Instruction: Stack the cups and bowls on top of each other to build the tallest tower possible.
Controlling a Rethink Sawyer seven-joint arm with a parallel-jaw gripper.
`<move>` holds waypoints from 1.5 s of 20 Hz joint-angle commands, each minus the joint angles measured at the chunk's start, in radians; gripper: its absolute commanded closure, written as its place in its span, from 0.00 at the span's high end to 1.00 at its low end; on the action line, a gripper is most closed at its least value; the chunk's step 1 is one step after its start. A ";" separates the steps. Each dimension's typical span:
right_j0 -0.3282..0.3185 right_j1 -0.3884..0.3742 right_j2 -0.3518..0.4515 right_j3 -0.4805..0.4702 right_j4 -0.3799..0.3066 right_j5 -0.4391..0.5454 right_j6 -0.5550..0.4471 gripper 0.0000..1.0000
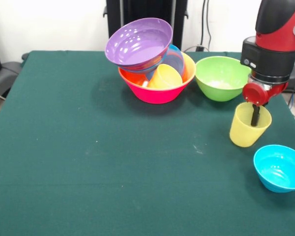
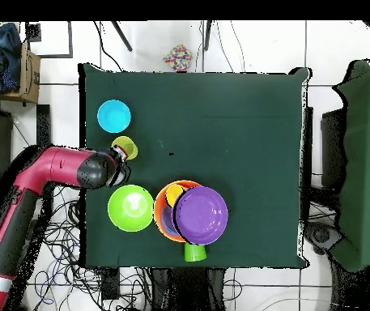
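A: Gripper (image 1: pixel 255 114) first, please. What is it doing?

B: It hangs at the right of the front view, under the red and black arm. One dark finger reaches down inside a pale yellow cup (image 1: pixel 250 125) that stands upright on the green table (image 1: pixel 88 147). Whether it pinches the cup's wall I cannot tell.

A: And where is the tower from there?

B: To the left and slightly higher in the frame, with a loose green bowl (image 1: pixel 221 77) between them. The tower (image 1: pixel 151 59) leans: a bowl (image 1: pixel 157 93) lowest, pink outside and orange inside, a blue bowl (image 1: pixel 176 58), a yellow-orange cup (image 1: pixel 164 77) lying on its side, and a purple bowl (image 1: pixel 138 42) tilted on top. So the cup would likely have to travel leftward past the green bowl.

A: How many pieces altogether?

B: I count five bowls: three in the tower, the green one, and a small blue bowl (image 1: pixel 280 168) at lower right. Three cups: the pale yellow one, the yellow-orange one, and a green cup (image 2: pixel 194 252) seen only from overhead, at the table's lower edge beside the tower.
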 commanded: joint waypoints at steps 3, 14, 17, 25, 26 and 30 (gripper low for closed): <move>-0.044 -0.151 0.060 0.004 -0.063 -0.199 -0.071 0.00; -0.085 -0.276 -0.021 -0.003 -0.178 -0.460 -0.048 0.00; -0.085 -0.314 -0.025 0.017 -0.189 -0.497 -0.076 0.00; -0.066 -0.387 -0.006 0.148 -0.230 -0.516 -0.262 0.00; -0.063 -0.397 -0.004 0.173 -0.240 -0.516 -0.298 0.00; -0.059 -0.446 0.018 0.247 -0.280 -0.517 -0.425 0.00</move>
